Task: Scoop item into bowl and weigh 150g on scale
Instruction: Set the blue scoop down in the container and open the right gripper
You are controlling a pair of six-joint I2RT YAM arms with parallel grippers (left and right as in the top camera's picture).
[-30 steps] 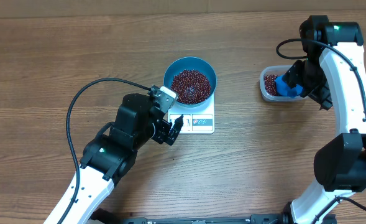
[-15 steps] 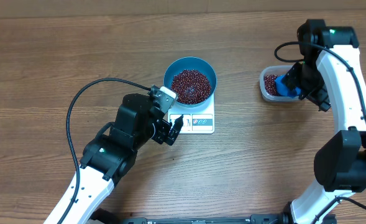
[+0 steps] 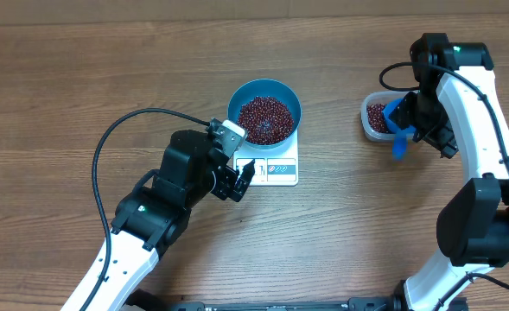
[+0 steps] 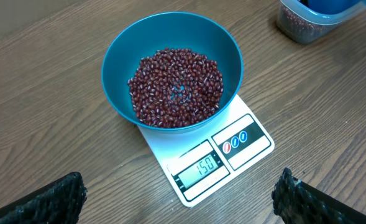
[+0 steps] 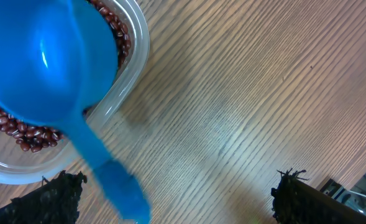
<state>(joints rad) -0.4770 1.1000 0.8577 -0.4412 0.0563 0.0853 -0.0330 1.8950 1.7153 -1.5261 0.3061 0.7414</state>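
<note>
Since the bowl (image 3: 264,111) on the scale (image 3: 276,169) holds the beans (image 4: 176,87) and the display reads target weight, add nothing. Lift your right claw (image 5: 176,198), spread and empty, clear of the tub (image 5: 130,74) and the scoop (image 5: 46,68) leaning in it. Your left claw (image 3: 242,180) also gapes, beside the scale.

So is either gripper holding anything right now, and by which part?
Nothing is held. The left gripper and right gripper both stand open and empty; the scoop lies in the tub, handle over its rim, ungripped.
</note>
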